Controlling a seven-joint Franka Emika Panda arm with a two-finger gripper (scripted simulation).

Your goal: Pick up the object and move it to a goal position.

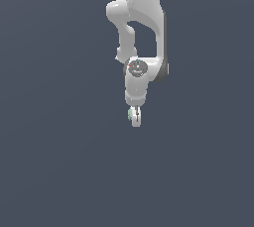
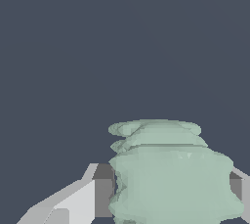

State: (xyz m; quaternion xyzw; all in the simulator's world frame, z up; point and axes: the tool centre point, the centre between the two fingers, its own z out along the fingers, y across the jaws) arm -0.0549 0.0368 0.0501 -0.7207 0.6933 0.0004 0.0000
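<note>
The object [image 2: 171, 179] is a pale mint-green lumpy blob with ridged layers. In the wrist view it sits between my two white fingers [image 2: 97, 196], which press against its sides. In the exterior view only a sliver of the object [image 1: 130, 114] shows beside the white fingertips. My gripper [image 1: 134, 118] hangs straight down from the white arm, in the middle of the exterior view, and is shut on the object. Whether it touches the ground cannot be told.
A plain dark blue-grey surface [image 1: 59, 161] fills both views. The white arm [image 1: 144, 18] comes down from the top of the exterior view. No goal marker shows.
</note>
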